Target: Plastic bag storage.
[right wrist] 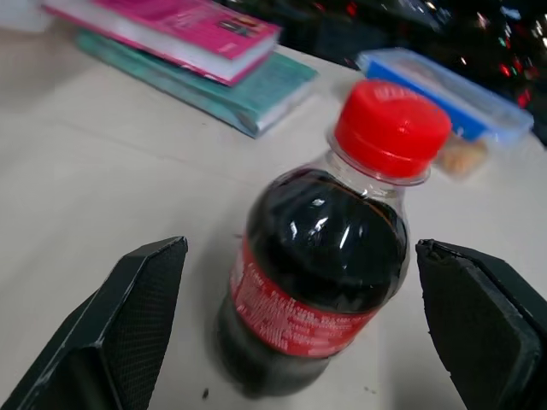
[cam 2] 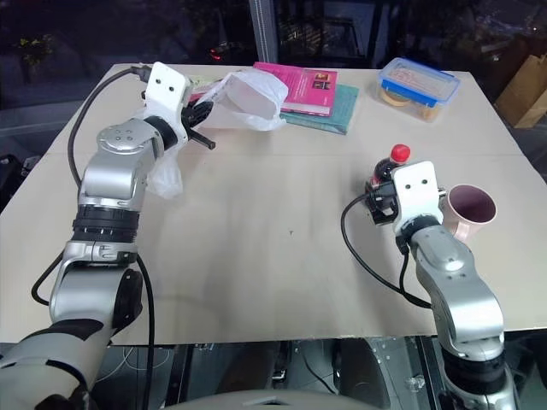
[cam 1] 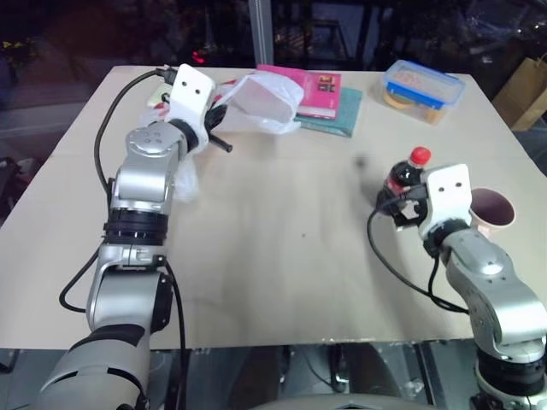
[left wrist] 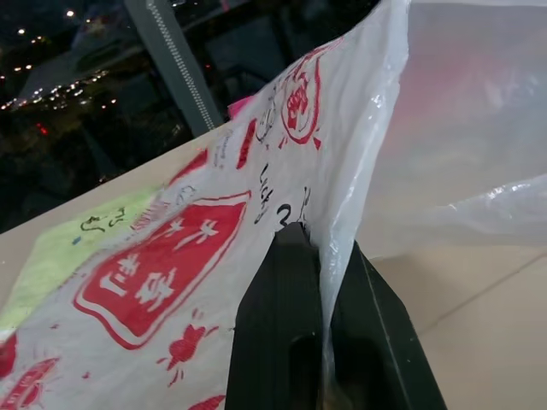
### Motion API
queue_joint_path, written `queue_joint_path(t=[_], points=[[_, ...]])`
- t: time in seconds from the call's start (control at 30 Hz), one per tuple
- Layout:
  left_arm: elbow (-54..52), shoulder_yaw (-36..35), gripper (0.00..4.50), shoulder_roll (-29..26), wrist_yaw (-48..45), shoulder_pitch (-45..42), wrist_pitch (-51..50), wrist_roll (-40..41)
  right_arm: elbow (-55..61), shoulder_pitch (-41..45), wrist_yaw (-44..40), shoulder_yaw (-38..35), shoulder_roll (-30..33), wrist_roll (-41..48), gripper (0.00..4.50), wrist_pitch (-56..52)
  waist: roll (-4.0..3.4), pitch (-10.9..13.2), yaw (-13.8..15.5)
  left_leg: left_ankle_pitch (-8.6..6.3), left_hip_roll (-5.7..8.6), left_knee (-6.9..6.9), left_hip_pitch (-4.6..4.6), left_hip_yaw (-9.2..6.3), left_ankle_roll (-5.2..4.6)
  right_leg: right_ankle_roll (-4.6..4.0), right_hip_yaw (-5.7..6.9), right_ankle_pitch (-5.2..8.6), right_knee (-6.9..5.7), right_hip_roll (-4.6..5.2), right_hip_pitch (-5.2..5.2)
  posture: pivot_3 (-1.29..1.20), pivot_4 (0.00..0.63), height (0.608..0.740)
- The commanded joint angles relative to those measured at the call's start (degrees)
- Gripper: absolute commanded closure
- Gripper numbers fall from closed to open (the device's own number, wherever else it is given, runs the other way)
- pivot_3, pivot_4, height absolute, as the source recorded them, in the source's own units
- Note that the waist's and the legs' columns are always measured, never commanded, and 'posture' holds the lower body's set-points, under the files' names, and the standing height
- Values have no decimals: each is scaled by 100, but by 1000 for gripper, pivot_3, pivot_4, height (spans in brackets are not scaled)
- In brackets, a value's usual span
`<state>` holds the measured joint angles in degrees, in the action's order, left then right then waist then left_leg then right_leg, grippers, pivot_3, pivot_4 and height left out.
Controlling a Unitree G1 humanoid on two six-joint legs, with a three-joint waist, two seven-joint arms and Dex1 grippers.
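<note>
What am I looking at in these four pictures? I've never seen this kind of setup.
A two-armed robot stands at a table. Two pictures come from cameras in its head, looking down over its arms. The other two come from a camera on each wrist, looking along that arm's claw. The left claw is shut on a fold of the plastic bag, white with red print, lifting it. The right claw is open, its fingers on either side of a cola bottle with a red cap, not gripping it. Also on the table: a pink book on a teal one, a blue-lidded box and a pink mug.
</note>
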<state>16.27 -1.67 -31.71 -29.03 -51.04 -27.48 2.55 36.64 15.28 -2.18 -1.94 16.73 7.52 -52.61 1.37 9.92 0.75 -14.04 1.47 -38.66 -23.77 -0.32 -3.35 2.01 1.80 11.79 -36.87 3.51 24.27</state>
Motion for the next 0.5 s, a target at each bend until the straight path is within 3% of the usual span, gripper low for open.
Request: queue_joint_path(t=[0.03, 0.27, 0.5], points=[[-559, -48, 4395, -45, -111, 55, -257, 135, -128, 218, 4, -245, -67, -8, 0, 288, 0, 0, 3, 0, 1, 0, 0, 0, 0, 0, 0, 0, 0, -1, 0, 0, 150, 740], [-1706, -67, 4395, 169, -85, 448, -1247, 493, -426, 641, -54, -347, -158, 28, 0, 284, -2, 1, -1, 0, -1, 1, 1, -1, 1, -1, -8, 0, -1, -6, 1, 0, 150, 740], [-1810, -101, 4395, 98, -61, 406, -1431, 538, -745, 949, -5, -345, -292, -10, 0, 390, -4, 0, -7, 1, -2, 1, 5, -1, 1, -1, -11, 0, -4, -12, 1, 0, 150, 740]])
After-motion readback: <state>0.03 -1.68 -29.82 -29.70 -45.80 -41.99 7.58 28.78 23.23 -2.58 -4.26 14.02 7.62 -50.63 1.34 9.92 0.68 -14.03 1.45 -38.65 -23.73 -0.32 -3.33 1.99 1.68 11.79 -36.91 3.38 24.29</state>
